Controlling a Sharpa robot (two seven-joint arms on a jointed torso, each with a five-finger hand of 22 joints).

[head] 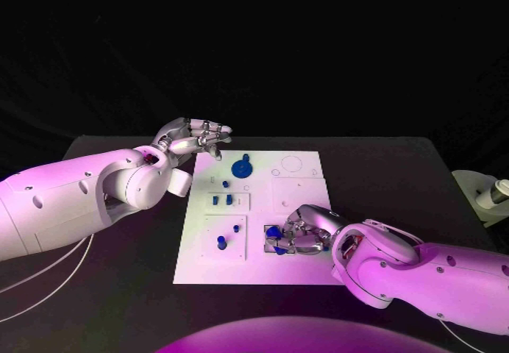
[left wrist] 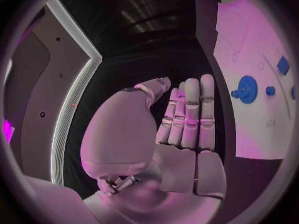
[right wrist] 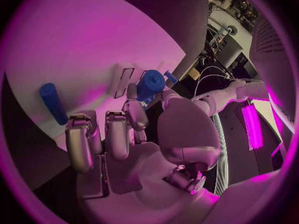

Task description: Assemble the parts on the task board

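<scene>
Broadly, the flat white rectangular task board (head: 286, 257) lies between the two hands. At its far corner hovers the silver left hand (head: 194, 138), fingers straight and together, palm empty. Just beside it a blue toothed plastic gear (head: 242, 168) lies on the board. At the near edge, the silver right hand (head: 300, 234) curls over the board, pinching a small blue plastic cylinder (right wrist: 151, 85); a blue round peg (right wrist: 52, 103) lies loose just beyond its fingers. Such parts look light, stiff and slick; hold the cylinder by its sides, probably, keeping it upright.
</scene>
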